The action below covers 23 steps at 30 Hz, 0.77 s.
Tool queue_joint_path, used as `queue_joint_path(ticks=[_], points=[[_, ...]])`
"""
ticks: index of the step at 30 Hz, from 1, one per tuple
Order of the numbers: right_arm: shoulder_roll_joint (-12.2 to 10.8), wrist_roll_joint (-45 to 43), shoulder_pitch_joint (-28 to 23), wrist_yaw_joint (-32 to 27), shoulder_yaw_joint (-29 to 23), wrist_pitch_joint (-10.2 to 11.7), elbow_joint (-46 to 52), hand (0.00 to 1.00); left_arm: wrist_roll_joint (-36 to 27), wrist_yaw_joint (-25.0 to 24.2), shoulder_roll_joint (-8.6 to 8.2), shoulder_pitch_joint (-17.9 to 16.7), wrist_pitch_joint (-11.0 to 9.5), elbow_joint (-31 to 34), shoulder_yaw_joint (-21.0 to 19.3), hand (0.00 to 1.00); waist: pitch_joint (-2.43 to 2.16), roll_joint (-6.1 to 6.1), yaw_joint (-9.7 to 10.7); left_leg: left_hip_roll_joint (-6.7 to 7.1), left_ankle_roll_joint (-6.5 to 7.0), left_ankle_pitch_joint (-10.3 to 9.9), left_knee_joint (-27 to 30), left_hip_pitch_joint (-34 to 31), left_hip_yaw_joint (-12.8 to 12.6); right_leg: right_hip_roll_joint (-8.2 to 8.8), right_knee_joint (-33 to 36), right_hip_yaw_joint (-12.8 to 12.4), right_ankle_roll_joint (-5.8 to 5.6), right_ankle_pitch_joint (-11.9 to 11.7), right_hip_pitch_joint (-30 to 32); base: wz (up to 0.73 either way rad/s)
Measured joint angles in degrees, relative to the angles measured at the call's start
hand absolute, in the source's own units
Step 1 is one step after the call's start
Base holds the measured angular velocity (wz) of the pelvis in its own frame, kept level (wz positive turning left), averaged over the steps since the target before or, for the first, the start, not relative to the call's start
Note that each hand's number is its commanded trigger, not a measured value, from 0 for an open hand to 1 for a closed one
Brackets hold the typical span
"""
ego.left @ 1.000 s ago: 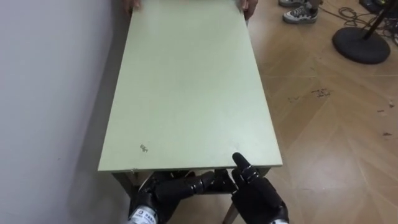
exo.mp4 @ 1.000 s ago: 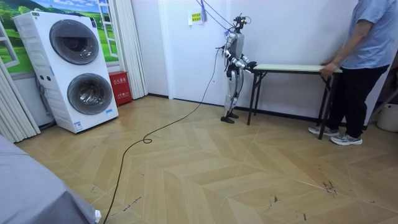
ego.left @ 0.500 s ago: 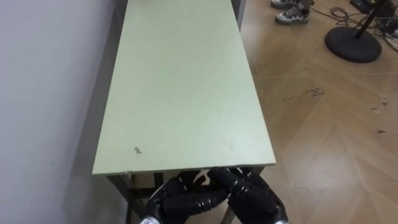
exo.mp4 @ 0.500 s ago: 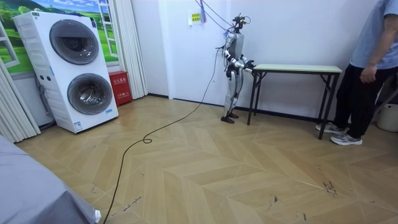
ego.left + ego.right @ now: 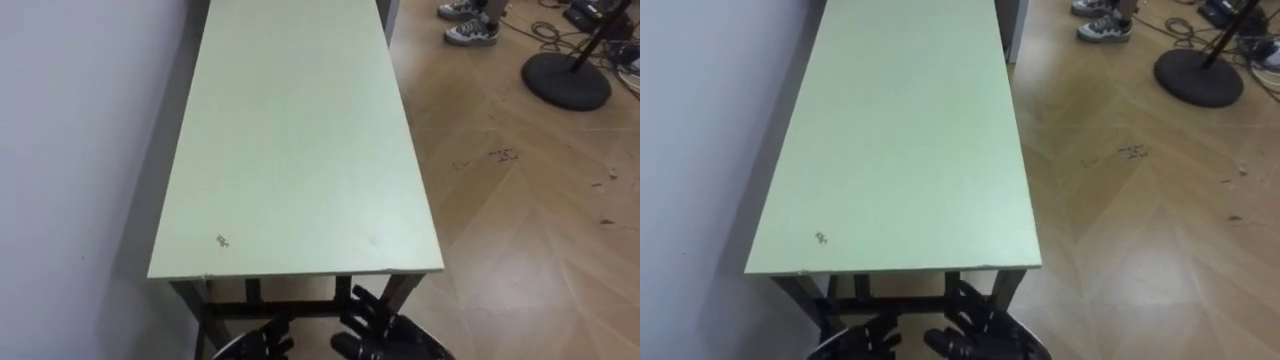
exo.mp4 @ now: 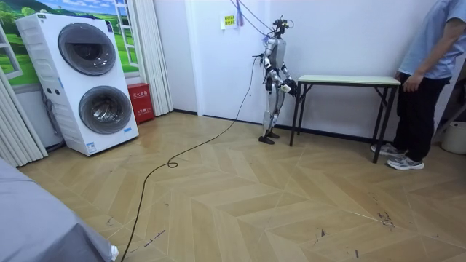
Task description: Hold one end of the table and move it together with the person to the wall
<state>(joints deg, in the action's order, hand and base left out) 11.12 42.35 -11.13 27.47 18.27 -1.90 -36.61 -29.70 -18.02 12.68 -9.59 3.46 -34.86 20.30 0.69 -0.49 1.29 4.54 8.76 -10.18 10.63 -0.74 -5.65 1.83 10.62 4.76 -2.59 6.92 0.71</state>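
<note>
Bench standing lengthwise against the wall, me at its near short end

The bench (image 5: pixel 300 150) has a pale green top with a small dark mark (image 5: pixel 222 240) near my left corner, dark legs, and one long side along the white wall (image 5: pixel 80 150). My left hand (image 5: pixel 255 348) and right hand (image 5: pixel 395 340) hang below the near edge, fingers loose, holding nothing. The room view shows a person (image 6: pixel 429 58) at the far end, one hand just beside that corner; my eyes catch someone else's shoes (image 5: pixel 470 30).

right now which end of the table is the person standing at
The end of the table at the room view's right, the one far from the robot: the person stands just beside that corner. The robot itself stands at the other end.
</note>
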Motion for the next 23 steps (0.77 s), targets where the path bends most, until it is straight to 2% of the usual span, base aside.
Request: queue_joint_path(ticks=[5,7,12,14,16,19,21,23], points=[[0.1,-2.9,-0.6,-1.9,-2.3,0.1,-5.6,0.00,2.7,2.4,-0.69,0.4,-0.2,-5.2,-1.6,0.00,0.04,0.11,0.0,-0.04,-0.01,0.0,-0.4,0.5,-0.4,-0.04,-0.1,0.0,0.00,0.0,-0.2,-0.05],[-0.1,-3.2,-0.3,-3.4,-3.4,1.0,-9.7,0.00,4.1,4.3,-0.97,0.8,-1.2,-8.8,-2.3,0.00,0.13,0.08,-0.2,-0.04,0.00,0.0,-0.7,1.1,-0.7,-0.03,-0.1,0.0,0.03,0.0,-0.2,-0.08],[-0.5,-3.9,1.7,-6.8,-4.5,2.1,-16.9,0.00,5.0,9.7,-1.14,0.9,-2.0,-13.6,-3.4,0.00,0.07,-0.24,0.1,-0.03,-0.03,0.0,-1.2,1.4,-0.5,-0.05,-0.2,0.1,0.07,0.1,-1.0,0.01],[-1.0,-4.5,2.5,-8.4,-5.7,2.2,-20.6,0.00,7.1,11.7,-1.97,1.0,-2.8,-15.7,-5.0,0.00,-0.02,-0.33,0.0,-0.03,-0.02,0.0,-1.2,1.6,-0.2,-0.04,-0.1,0.1,0.07,0.1,-1.2,0.11],[-2.1,-4.5,2.2,-10.5,-7.6,2.3,-23.9,0.00,11.8,14.1,-3.25,1.0,-3.7,-19.3,-8.0,0.00,-0.08,-0.51,0.0,-0.03,-0.02,0.0,-1.0,1.6,-0.1,-0.05,-0.1,0.5,0.12,0.2,-1.3,0.04],[-2.7,-4.8,1.8,-12.4,-8.5,2.6,-27.7,0.00,17.0,16.7,-4.26,1.0,-3.8,-22.7,-10.0,0.00,-0.04,-0.54,0.2,-0.03,-0.03,-0.1,-1.4,2.0,0.2,-0.07,-0.2,0.8,0.13,0.2,-1.7,0.02],[-3.1,-6.4,1.7,-12.5,-9.9,2.6,-29.3,0.00,21.1,18.0,-5.21,0.6,-4.1,-23.0,-13.0,0.00,-0.03,-0.60,-0.1,0.00,-0.04,-0.1,-1.8,2.0,0.1,-0.10,-0.5,0.7,0.13,0.2,-1.7,-0.04],[-3.3,-7.2,2.1,-12.7,-10.7,2.6,-29.8,0.00,23.3,19.7,-5.55,0.0,-4.8,-23.3,-14.2,0.00,-0.17,-0.57,0.0,0.10,-0.03,-0.1,-1.9,2.1,0.1,-0.10,-1.0,0.5,0.13,0.2,-2.0,-0.05]])
